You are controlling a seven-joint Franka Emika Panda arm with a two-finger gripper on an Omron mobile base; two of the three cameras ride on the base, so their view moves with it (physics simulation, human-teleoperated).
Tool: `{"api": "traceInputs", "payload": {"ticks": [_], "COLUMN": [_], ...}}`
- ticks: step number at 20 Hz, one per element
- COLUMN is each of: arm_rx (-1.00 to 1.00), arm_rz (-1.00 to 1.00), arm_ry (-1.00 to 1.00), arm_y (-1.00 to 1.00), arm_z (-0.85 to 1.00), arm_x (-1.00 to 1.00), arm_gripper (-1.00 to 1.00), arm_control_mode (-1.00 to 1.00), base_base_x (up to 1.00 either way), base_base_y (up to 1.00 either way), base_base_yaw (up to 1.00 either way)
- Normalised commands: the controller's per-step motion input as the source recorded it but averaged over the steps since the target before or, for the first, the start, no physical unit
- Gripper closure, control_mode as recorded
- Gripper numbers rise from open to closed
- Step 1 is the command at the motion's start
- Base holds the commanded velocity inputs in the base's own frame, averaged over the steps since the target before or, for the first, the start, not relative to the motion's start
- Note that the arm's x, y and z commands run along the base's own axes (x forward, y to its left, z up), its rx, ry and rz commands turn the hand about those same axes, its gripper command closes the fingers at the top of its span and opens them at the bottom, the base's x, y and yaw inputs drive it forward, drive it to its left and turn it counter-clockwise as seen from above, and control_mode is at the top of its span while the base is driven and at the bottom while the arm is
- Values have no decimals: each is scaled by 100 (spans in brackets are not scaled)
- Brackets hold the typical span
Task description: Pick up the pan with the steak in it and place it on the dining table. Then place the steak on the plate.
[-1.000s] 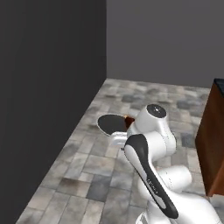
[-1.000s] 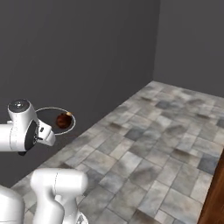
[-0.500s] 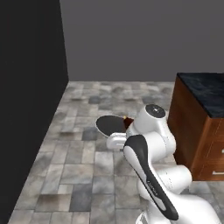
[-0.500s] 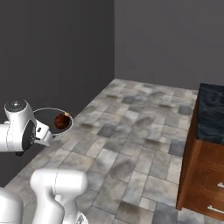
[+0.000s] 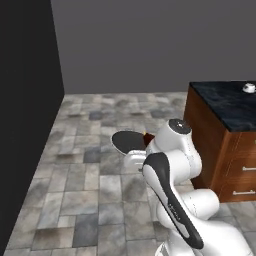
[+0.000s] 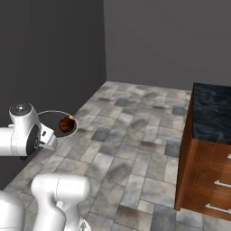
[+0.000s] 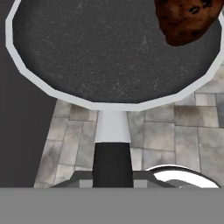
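My gripper (image 7: 113,176) is shut on the short black handle of the pan (image 7: 109,48) and holds it level in the air above the tiled floor. The steak (image 7: 186,17), a reddish-brown lump, lies inside the pan near its far right rim. From the right base view the pan (image 6: 53,122) hangs just past my gripper, with the steak (image 6: 66,124) on its right side. The left base view shows the pan (image 5: 127,141) as a dark disc left of the arm. The dining table (image 5: 225,107), black-topped with wood sides, stands to the right. The plate is out of view.
A dark wall (image 5: 25,125) rises on the left and a grey wall (image 6: 167,40) at the back. Grey stone floor tiles (image 6: 131,135) stretch between them and the table's drawer side (image 6: 207,180). A small white bowl (image 5: 248,88) sits on the table top.
The whole picture has shifted as the base turned: the dark wall slid left and the dining table came further into view. The pan stays held the same way by the arm.
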Motion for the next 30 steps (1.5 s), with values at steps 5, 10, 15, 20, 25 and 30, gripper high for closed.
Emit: {"api": "traceInputs", "payload": {"ticks": [5, 10, 15, 20, 25, 30], "arm_rx": [0, 0, 0, 0, 0, 0], "arm_rz": [0, 0, 0, 0, 0, 0], "arm_ry": [0, 0, 0, 0, 0, 0], "arm_y": [0, 0, 0, 0, 0, 0], "arm_z": [0, 0, 0, 0, 0, 0], "arm_x": [0, 0, 0, 0, 0, 0], "arm_gripper": [100, 100, 100, 100, 100, 100], "arm_control_mode": [100, 100, 100, 100, 100, 100], "base_base_x": [21, 56, 67, 100, 100, 100], "base_base_y": [38, 39, 45, 22, 20, 23], "base_base_yaw": [0, 0, -1, -9, -12, -12]}}
